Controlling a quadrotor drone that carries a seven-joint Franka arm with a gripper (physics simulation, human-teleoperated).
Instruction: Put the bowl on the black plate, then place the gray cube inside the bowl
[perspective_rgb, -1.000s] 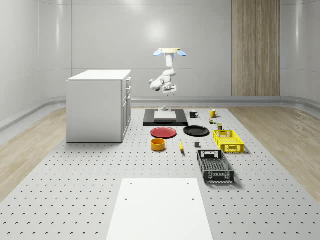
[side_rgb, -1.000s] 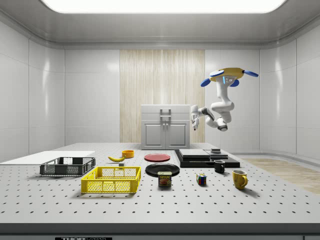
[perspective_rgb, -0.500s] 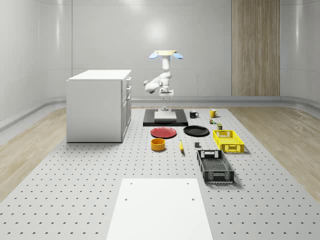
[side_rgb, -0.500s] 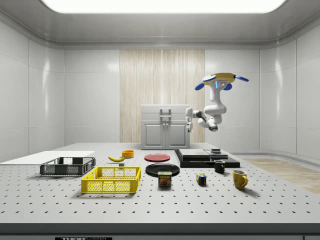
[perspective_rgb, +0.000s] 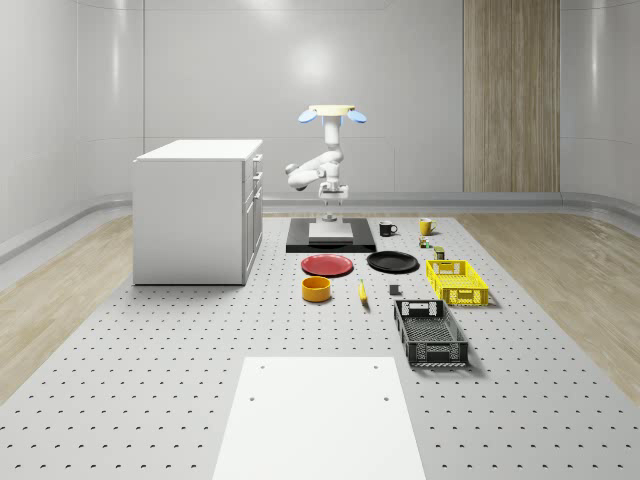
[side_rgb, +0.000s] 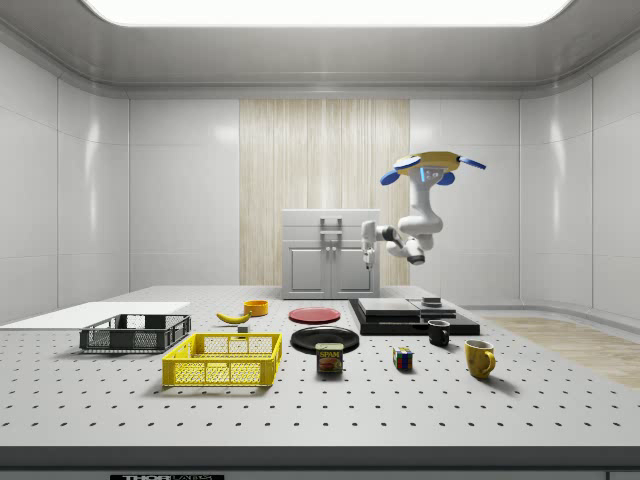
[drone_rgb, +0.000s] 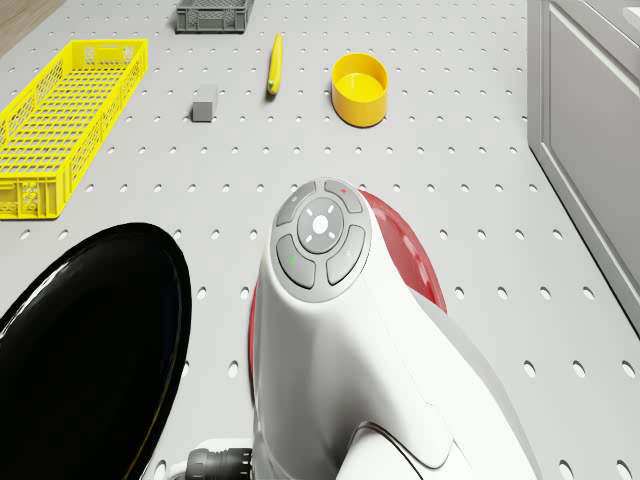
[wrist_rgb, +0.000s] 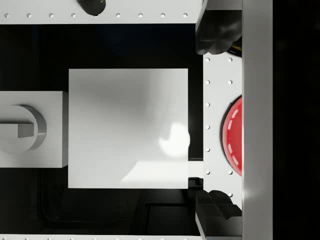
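Since half a second ago, drone (perspective_rgb: 331, 113) and arm have drifted toward the side view's left, closer to the plates. The drone hovers above the black base (perspective_rgb: 300, 245), and the gripper (perspective_rgb: 330, 203) points down over the white pad (wrist_rgb: 128, 128), fingers (wrist_rgb: 215, 40) spread and holding nothing. Just past the gripper lie the red plate (perspective_rgb: 327, 265) and, beside it, the black plate (perspective_rgb: 392, 262). The bowl (perspective_rgb: 317, 289) sits beyond the red plate, well apart from the gripper. The gray cube (perspective_rgb: 395, 290) is equally far, beyond the black plate.
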